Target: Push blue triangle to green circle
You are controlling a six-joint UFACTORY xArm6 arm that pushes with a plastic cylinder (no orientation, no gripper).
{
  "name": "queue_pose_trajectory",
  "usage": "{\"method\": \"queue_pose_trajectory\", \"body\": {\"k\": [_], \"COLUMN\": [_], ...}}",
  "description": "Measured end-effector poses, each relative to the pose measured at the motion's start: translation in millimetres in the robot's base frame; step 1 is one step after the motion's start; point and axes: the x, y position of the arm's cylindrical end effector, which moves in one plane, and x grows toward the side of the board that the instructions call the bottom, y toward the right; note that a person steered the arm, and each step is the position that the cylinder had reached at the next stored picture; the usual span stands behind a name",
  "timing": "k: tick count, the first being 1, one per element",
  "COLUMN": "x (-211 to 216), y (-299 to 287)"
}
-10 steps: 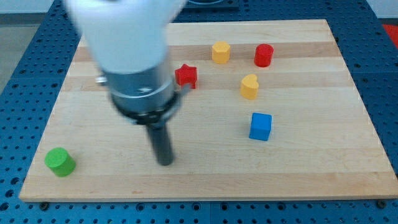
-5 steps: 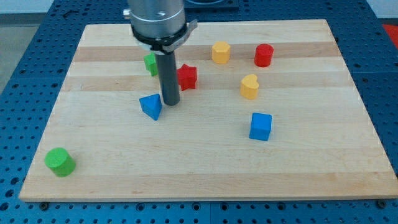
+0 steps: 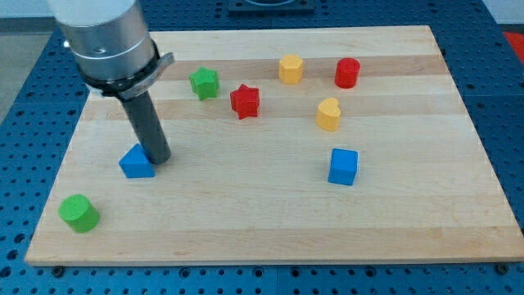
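Observation:
The blue triangle (image 3: pixel 136 162) lies on the wooden board (image 3: pixel 270 205) at the view's left. My tip (image 3: pixel 159 158) touches its right side. The green circle (image 3: pixel 79 213) stands near the board's bottom left corner, down and to the left of the triangle, with a gap between them. The rod rises from the tip up to the grey arm body (image 3: pixel 106 41) at the view's top left.
A green star (image 3: pixel 205 82) and a red star (image 3: pixel 244 101) lie above the middle. A yellow hexagon (image 3: pixel 290 69), a red cylinder (image 3: pixel 347 72), a yellow heart (image 3: pixel 328 114) and a blue cube (image 3: pixel 343 166) lie at the right.
My tip has swept down and to the left, and the blue triangle has slid with it toward the green circle. The green star, earlier partly behind the rod, now shows fully.

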Motion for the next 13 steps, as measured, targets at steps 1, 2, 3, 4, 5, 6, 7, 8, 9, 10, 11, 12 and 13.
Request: {"method": "queue_pose_trajectory", "body": {"k": [1, 2, 3, 4, 5, 6, 7, 8, 9, 10, 11, 12, 13], "x": [3, 13, 20, 20, 20, 20, 20, 20, 25, 37, 44, 44, 24], "y": [-26, -40, -53, -68, -81, -85, -89, -101, -105, -101, -102, -102, -99]}}
